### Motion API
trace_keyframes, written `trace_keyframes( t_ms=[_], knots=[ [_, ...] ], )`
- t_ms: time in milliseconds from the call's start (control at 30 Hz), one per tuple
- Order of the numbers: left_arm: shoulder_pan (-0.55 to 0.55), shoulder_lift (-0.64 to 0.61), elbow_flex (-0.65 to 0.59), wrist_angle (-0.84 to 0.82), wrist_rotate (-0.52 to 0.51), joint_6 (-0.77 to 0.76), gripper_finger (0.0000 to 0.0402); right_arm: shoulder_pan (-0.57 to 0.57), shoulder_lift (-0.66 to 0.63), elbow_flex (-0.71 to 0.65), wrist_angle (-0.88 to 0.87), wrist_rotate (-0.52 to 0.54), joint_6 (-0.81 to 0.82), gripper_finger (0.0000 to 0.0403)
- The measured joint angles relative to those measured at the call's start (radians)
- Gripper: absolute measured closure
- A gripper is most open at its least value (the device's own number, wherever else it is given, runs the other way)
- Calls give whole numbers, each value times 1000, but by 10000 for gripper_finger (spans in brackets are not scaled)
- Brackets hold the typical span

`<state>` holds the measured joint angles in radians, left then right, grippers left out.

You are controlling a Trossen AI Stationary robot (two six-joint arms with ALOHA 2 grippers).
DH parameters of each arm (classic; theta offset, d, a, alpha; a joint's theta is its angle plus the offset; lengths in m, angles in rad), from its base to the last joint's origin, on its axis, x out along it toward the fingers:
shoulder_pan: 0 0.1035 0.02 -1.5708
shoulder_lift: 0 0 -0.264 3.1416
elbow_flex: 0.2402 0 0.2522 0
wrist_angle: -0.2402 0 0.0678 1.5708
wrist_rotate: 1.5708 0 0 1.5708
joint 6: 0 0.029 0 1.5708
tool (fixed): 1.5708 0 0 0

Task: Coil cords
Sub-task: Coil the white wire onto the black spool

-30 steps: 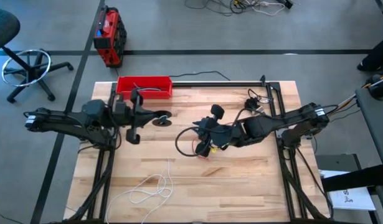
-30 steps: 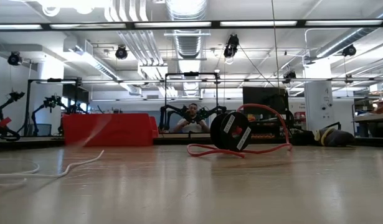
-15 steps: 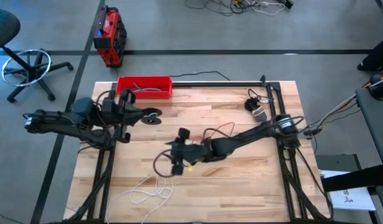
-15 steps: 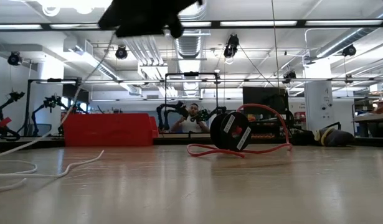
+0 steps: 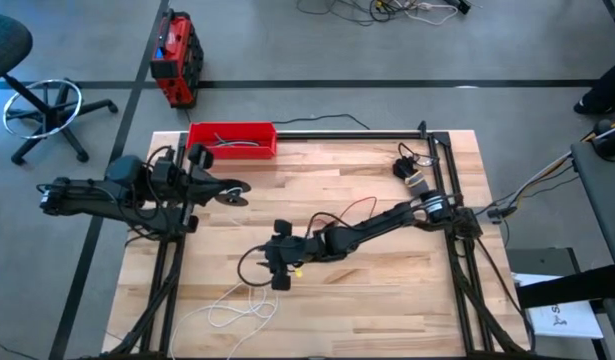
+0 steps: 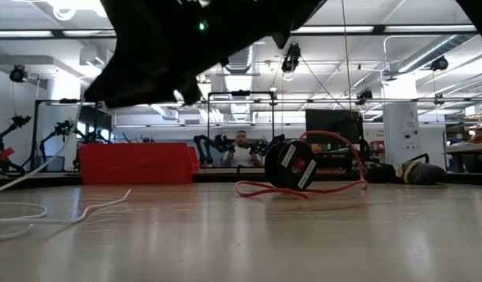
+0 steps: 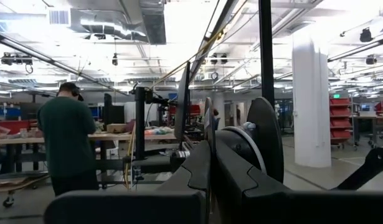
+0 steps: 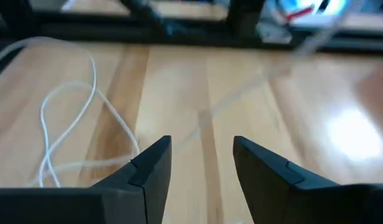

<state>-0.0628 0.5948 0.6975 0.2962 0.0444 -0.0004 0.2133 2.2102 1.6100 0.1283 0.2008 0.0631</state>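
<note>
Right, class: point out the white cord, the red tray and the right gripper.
white cord [image 5: 234,308], high view, on its loose loops.
red tray [image 5: 232,132], high view, on its rim.
right gripper [image 8: 200,163], right wrist view, midway between its open fingertips.

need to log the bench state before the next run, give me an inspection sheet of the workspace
surface: light wooden slat table, bare in the near right part.
job's things: thin white cord in loose loops near the front left; thin red cord looped beside a round black disc-shaped piece.
clutter: red plastic tray at the back edge.
grippers: left gripper shut on a disc; right gripper open above the white cord.
cables: dark cables at the back right.
surroundings: a person in a dark green top, red toolbox, office chair.
</note>
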Motion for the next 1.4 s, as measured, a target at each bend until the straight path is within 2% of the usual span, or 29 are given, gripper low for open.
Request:
trace_keyframes(
  t_ms=[233, 467, 600, 733, 900, 1167, 1333, 1400],
  knots=[
    [0, 4, 0, 3, 0, -2, 402, -23, 7, -6, -162, 8, 117, 250],
    [0, 11, -1, 18, -3, -2, 402, -41, 100, -6, -142, -2, 139, 250],
    [0, 8, -1, 17, -5, 4, 402, -50, 129, -6, -67, -15, 157, 253],
    [0, 7, -1, 10, -5, 16, 402, -51, 139, -7, -14, -25, 92, 262],
    [0, 7, -1, 8, -6, 17, 402, -73, 150, -6, -5, -118, 97, 278],
    [0, 2, -1, 10, -6, 21, 402, -89, 175, -2, 6, -175, 176, 327],
    [0, 1, -1, 9, -7, 22, 402, -89, 173, -2, -12, -138, 138, 392],
    [0, 1, -1, 9, -7, 22, 402, -87, 162, -2, -49, -84, 124, 397]
  ],
)
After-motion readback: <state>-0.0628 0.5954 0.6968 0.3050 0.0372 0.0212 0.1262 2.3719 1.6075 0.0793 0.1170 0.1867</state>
